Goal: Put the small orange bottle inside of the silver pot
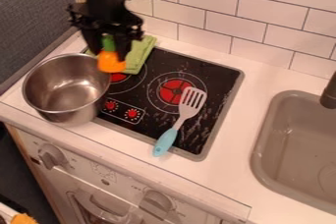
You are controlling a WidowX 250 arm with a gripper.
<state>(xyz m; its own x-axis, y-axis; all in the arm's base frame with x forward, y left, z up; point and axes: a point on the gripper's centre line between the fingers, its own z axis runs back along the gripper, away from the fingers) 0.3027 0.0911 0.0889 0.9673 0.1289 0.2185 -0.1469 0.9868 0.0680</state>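
Observation:
The black gripper (109, 50) hangs at the upper left, over the back left of the stove. It is shut on the small orange bottle (111, 63), gripping the green upper part while the orange body shows below the fingertips. The silver pot (60, 105) stands at the left, partly on the stove's left edge; its visible inside holds nothing. In the view, the bottle is just right of the pot's back right rim, outside the opening.
A green cloth (140, 53) lies behind the bottle at the stove's back edge. A spatula with a blue handle (166, 142) lies across the stove's front right (216, 95). The sink (263, 154) and its dark faucet (330, 93) are at the right; a tiled wall runs behind.

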